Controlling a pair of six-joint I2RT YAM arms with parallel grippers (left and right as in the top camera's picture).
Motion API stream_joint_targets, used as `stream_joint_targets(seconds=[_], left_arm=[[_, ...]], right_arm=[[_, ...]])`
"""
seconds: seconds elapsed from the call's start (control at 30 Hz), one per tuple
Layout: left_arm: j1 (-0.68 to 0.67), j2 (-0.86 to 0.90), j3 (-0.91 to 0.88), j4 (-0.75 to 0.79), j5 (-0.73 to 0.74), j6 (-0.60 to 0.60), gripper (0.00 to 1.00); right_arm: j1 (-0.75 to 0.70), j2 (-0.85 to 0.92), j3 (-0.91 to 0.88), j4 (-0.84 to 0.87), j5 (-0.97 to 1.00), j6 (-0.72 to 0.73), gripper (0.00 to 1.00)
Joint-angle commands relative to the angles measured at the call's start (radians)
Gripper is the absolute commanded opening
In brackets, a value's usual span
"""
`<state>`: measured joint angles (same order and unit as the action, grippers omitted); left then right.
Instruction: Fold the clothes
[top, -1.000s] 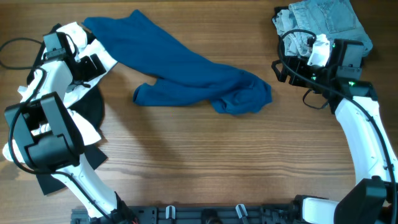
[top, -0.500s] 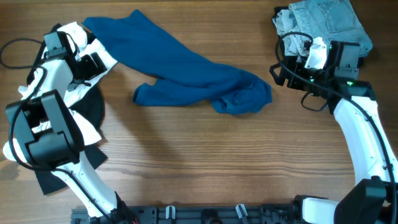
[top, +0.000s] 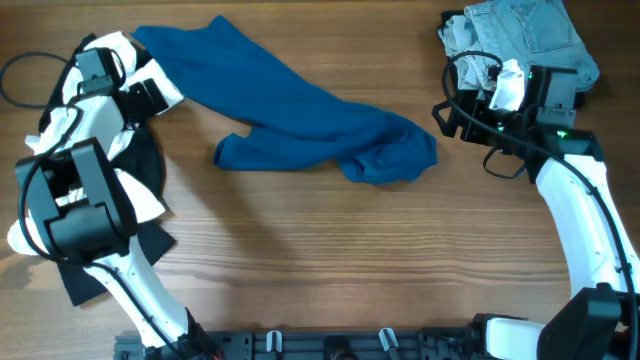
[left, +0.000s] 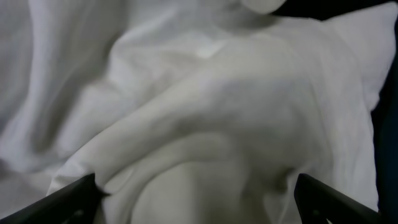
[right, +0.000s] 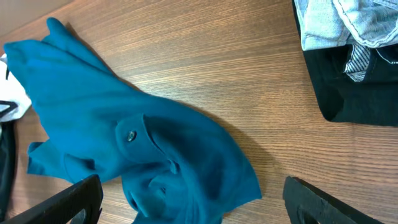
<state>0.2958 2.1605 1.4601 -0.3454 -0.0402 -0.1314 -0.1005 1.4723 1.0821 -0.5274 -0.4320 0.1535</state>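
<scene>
The teal-blue shirt (top: 300, 115) lies crumpled on the wooden table, running from the far left corner to a bunched end at the middle right. It also shows in the right wrist view (right: 130, 143), with a small button visible. My left gripper (top: 150, 90) is open at the shirt's far left end, over white cloth; in the left wrist view (left: 199, 190) only white cloth lies between its fingers. My right gripper (top: 446, 115) is open and empty, just right of the shirt's bunched end, and hovers above it in the right wrist view (right: 193, 190).
Pale denim jeans (top: 520, 30) lie piled at the far right corner, seen too in the right wrist view (right: 348, 22) over a black cloth (right: 354, 87). White cloth (top: 125, 50) and black cloth (top: 140, 170) lie along the left edge. Bare wood (top: 350, 260) fills the front.
My left gripper has shifted slightly toward the far edge over the white cloth. My right gripper has edged a little. The shirt has not moved.
</scene>
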Motion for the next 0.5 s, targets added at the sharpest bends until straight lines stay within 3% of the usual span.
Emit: stream_joint_targets(seconds=[0.0,0.47], left_arm=[[0.041,0.123,-0.020,0.026,-0.033,0.019,1.00],[0.194,0.148,-0.017,0.173,-0.040,0.045,1.00]], right_arm=[[0.006,0.010,0.019,0.006,0.014,0.006,0.94],[0.006,0.010,0.019,0.007,0.013,0.006,0.94]])
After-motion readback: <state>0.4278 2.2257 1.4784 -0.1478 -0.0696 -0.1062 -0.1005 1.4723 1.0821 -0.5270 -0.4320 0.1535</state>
